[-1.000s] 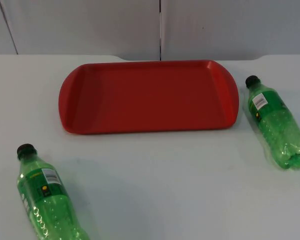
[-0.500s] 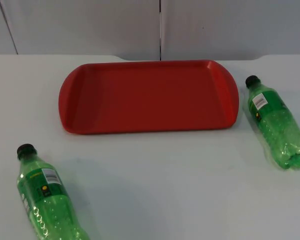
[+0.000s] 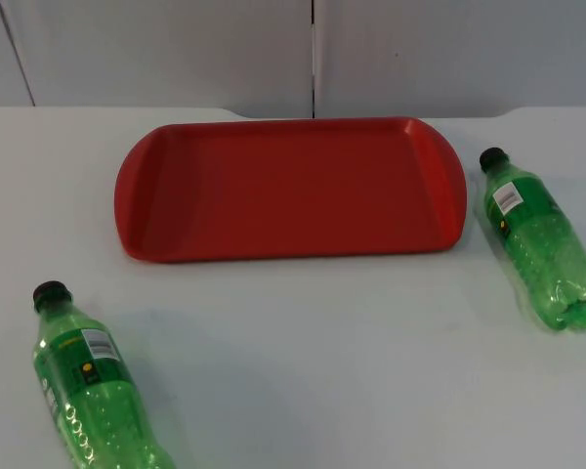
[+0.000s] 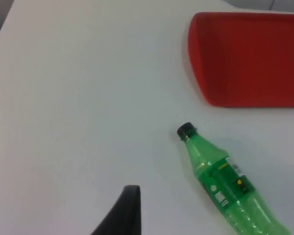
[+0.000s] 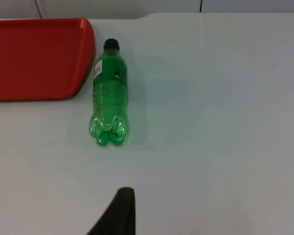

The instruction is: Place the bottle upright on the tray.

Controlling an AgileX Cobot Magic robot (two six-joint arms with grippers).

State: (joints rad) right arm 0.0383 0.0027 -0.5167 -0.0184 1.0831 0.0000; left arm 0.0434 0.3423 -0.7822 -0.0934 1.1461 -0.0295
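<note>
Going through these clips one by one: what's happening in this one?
Nothing is being handled yet. A red tray sits on the white table with nothing on it. Two green bottles lie on their sides on the table, apart from the tray: the left bottle near the front, the right bottle beside the tray's right end. The left wrist view looks onto the left bottle, the right wrist view onto the right bottle; neither is gripped.

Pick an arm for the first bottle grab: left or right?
Either could start; right looks slightly better. The right-side bottle lies on the table beside the red tray's right end, a short carry. The left-side bottle lies farther out in front of the tray. Neither gripper holds anything.
</note>
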